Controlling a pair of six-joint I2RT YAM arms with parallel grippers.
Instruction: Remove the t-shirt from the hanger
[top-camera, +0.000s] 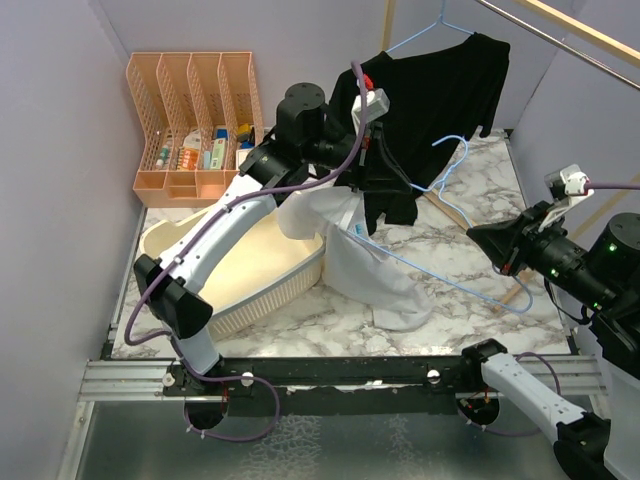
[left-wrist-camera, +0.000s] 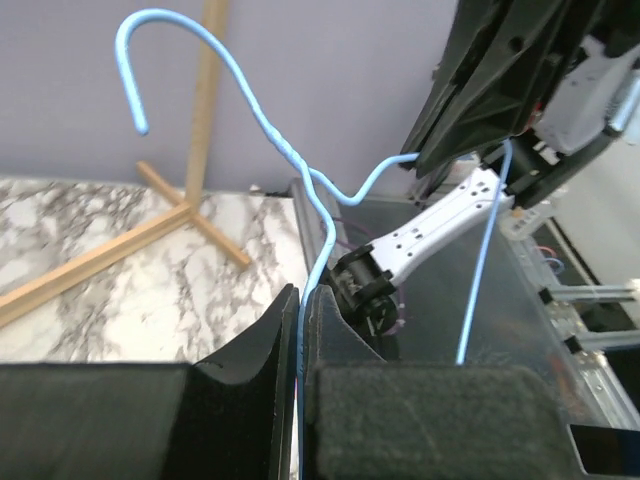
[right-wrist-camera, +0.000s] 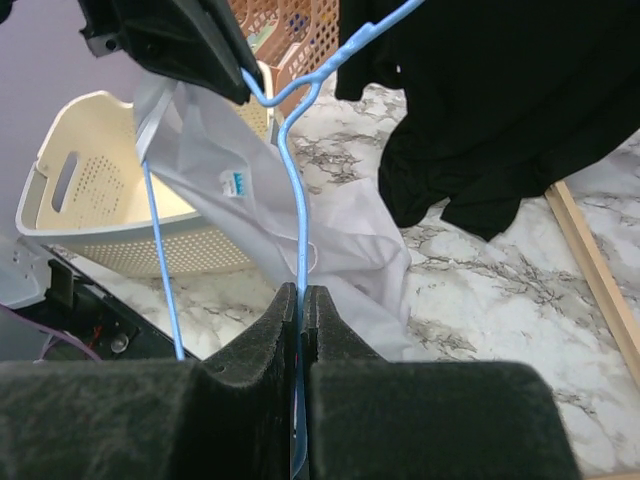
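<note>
A light blue wire hanger (top-camera: 452, 175) hangs in the air between my two grippers, its hook (left-wrist-camera: 140, 60) free. My left gripper (top-camera: 400, 185) is shut on the wire just below the twisted neck (left-wrist-camera: 300, 310). My right gripper (top-camera: 476, 236) is shut on another stretch of the same wire (right-wrist-camera: 300, 300). The white t-shirt (top-camera: 375, 270) droops from under the left gripper, over the basket's rim and onto the marble table (right-wrist-camera: 300, 220). Whether any of it still hangs on the wire I cannot tell.
A cream laundry basket (top-camera: 180, 235) sits at the left, seen also in the right wrist view (right-wrist-camera: 60, 200). A black t-shirt (top-camera: 440, 90) hangs on another hanger from a rail behind. An orange organizer (top-camera: 195, 110) stands at back left. A wooden rack foot (right-wrist-camera: 590, 260) lies on the table at the right.
</note>
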